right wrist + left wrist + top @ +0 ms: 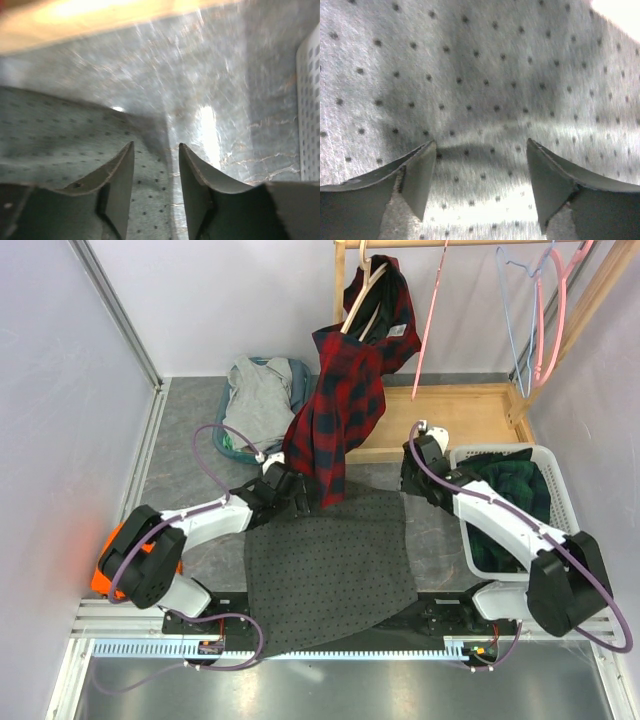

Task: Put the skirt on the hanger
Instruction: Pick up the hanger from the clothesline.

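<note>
skirt (pixel 480 65) beneath left end effector (pixel 481 142)

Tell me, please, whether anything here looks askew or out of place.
The red plaid garment hangs lopsided on the wooden hanger. It is bunched on one side, and its long end droops toward the far edge of the dotted skirt. Nothing else stands out.

Skirt (pixel 330 570): matt grey cloth with a fuzzy nap and dark dots. Table (pixel 240 100): smooth, glossy, marbled grey. Rack (pixel 460 410) of pale wood; basket (pixel 500 451) of white perforated plastic.
</note>
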